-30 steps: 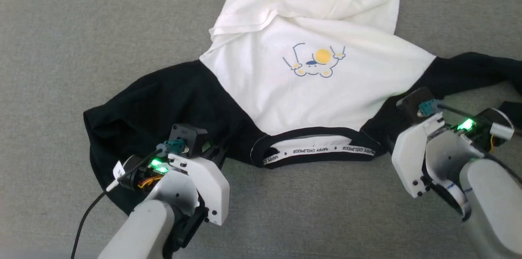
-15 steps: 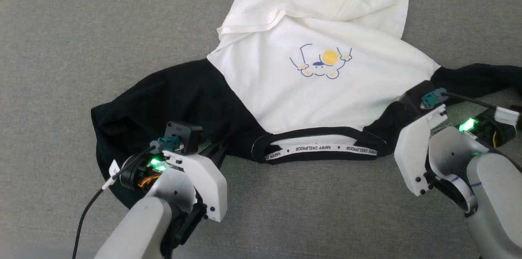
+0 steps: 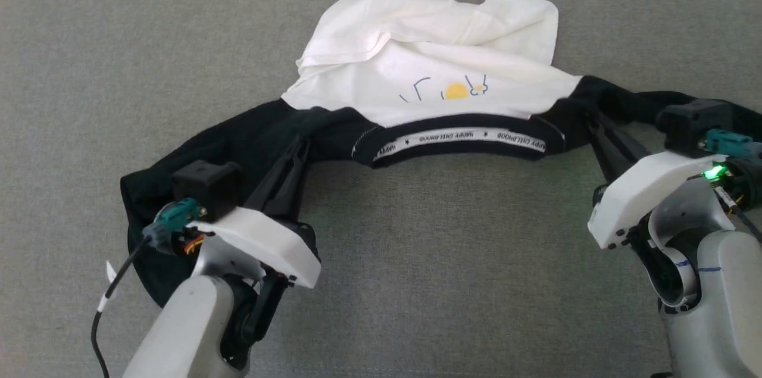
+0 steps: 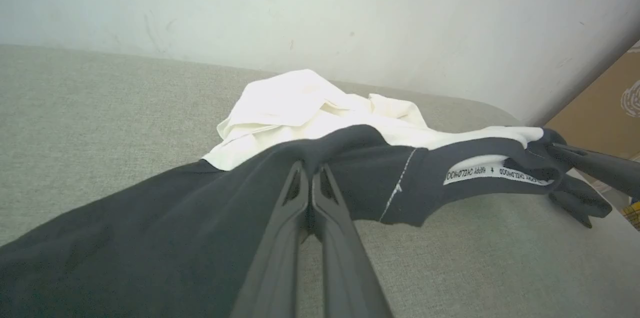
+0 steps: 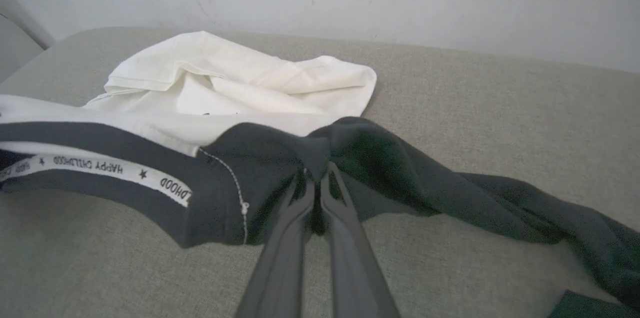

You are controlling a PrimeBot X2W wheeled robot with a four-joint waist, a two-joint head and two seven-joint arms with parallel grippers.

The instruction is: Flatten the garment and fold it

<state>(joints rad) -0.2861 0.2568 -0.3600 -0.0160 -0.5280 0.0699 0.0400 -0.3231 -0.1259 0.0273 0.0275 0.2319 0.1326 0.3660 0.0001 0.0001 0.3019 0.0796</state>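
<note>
The garment lies on a grey padded surface, its white body crumpled at the far side and its black shoulders raised toward me. The lettered white neck band hangs stretched between my two grippers, and the chest print is partly folded under. My left gripper is shut on the black left shoulder, seen pinched in the left wrist view. My right gripper is shut on the black right shoulder. The left sleeve drapes under my left wrist, and the right sleeve trails away to the right.
The grey fabric surface stretches all around the shirt. A pale wall rises behind its far edge. A brown cardboard panel stands at the right in the left wrist view.
The right gripper has shut on the right shoulder. Both grippers have lifted the shoulders and collar off the surface, folding the chest over. The head view has also shifted.
</note>
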